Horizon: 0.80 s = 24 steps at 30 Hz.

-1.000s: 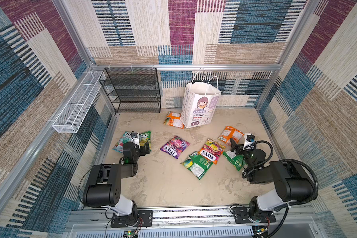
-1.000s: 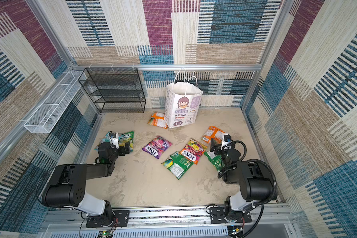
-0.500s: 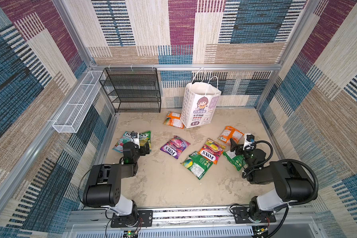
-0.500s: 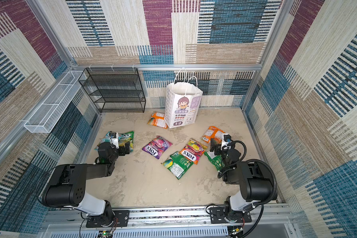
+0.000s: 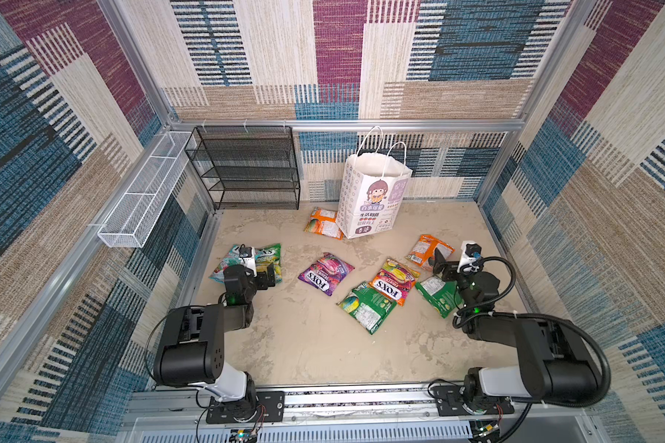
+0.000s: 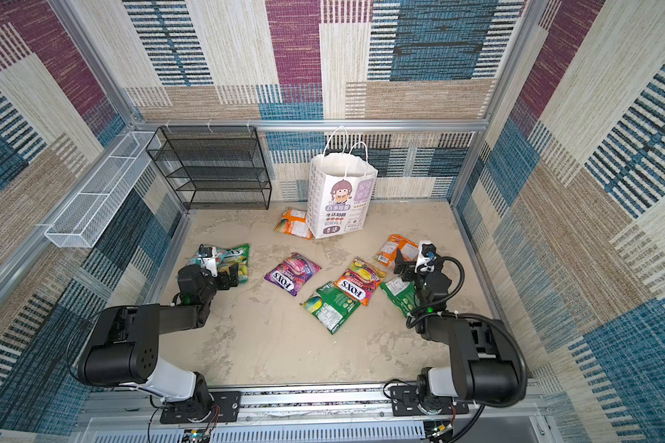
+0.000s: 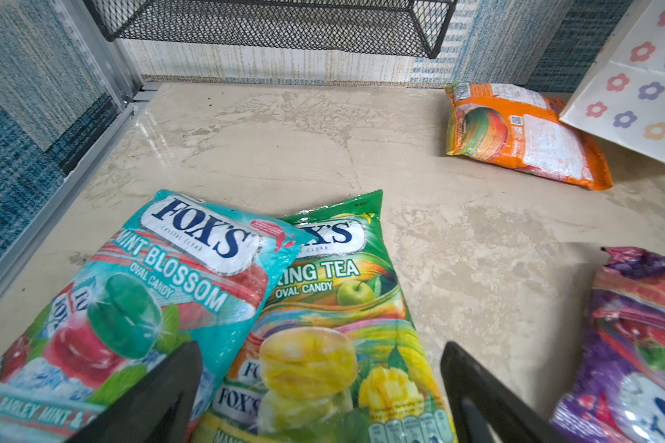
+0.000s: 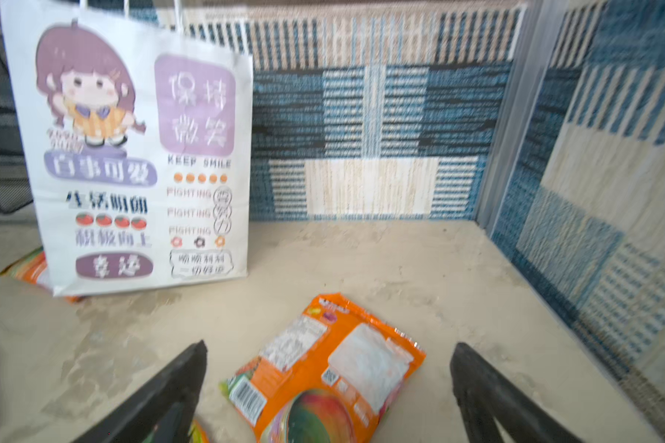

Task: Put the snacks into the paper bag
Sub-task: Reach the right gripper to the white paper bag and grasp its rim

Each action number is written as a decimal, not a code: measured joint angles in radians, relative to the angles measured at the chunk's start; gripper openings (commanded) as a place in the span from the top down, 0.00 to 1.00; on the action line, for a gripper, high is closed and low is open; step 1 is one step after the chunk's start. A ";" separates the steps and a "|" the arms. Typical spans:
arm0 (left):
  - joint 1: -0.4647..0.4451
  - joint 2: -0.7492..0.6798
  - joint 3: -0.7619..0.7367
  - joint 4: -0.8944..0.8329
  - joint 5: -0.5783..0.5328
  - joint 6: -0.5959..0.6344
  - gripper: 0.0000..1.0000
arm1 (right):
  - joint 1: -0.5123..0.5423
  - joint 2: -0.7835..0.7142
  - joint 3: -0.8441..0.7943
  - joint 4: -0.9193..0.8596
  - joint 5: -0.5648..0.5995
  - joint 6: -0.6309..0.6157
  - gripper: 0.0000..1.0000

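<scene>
The white paper bag (image 5: 375, 191) (image 8: 131, 153) stands upright at the back of the floor, mouth open. Several snacks lie flat around it. My left gripper (image 5: 269, 274) (image 7: 321, 347) is open, low over a yellow-green packet (image 7: 323, 291) that a teal packet (image 7: 162, 276) partly overlaps. My right gripper (image 5: 438, 261) (image 8: 331, 347) is open well above the floor, near an orange packet (image 8: 331, 376) (image 5: 423, 249). A purple packet (image 5: 325, 273), a red-orange one (image 5: 394, 280) and two green ones (image 5: 365, 307) (image 5: 436, 295) lie in the middle. Another orange packet (image 5: 323, 224) lies against the bag's left side.
A black mesh rack (image 5: 246, 168) hangs on the back wall at the left. A white wire basket (image 5: 143, 195) hangs on the left wall. Metal frame rails and patterned walls close in the beige floor (image 5: 315, 345) on all sides.
</scene>
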 measured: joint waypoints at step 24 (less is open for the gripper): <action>-0.167 -0.713 0.167 -0.520 -0.252 -0.383 0.00 | 0.092 0.202 1.071 -1.174 -0.159 0.859 0.03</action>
